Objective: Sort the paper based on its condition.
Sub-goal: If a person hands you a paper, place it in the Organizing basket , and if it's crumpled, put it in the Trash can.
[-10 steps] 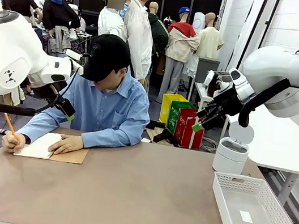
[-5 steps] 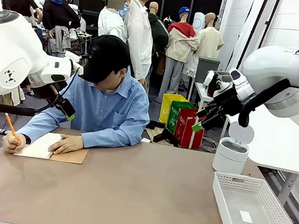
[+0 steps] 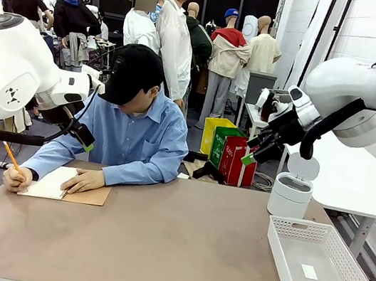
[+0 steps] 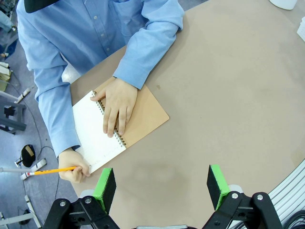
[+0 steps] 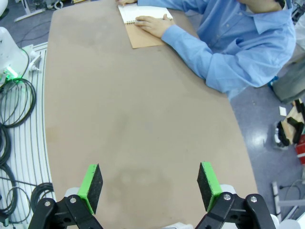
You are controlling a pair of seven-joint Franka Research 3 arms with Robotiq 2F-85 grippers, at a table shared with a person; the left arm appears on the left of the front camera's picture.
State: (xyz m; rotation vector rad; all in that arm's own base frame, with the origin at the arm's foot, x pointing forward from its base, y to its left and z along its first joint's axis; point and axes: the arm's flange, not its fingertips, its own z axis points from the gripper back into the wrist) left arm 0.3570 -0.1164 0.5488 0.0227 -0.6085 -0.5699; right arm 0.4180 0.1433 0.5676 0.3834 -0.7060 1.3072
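Note:
The paper lies in the white mesh basket. At the far left of the table a person writes with a pencil (image 3: 11, 155) in a spiral notebook (image 3: 65, 185) with a brown cover, one hand flat on it. The notebook (image 4: 143, 119) lies below and ahead of my left gripper (image 4: 161, 187), which is open and empty. In the front view this left gripper (image 3: 85, 141) hangs high above the table's left end. My right gripper (image 5: 149, 185) is open and empty over bare tabletop. Seen from the front, the right gripper (image 3: 250, 155) is raised at the far right. The notebook (image 5: 143, 24) is far from it.
A white mesh basket (image 3: 278, 251) stands at the table's right end with a tiny white scrap (image 3: 309, 271) inside. A white lidded bin (image 3: 289, 193) stands behind it. Cables (image 5: 16, 105) hang off the robot-side table edge. The brown tabletop (image 3: 184, 248) is bare in the middle.
The person's pencil has shifted slightly while writing. Neither arm has moved and both grippers stay open.

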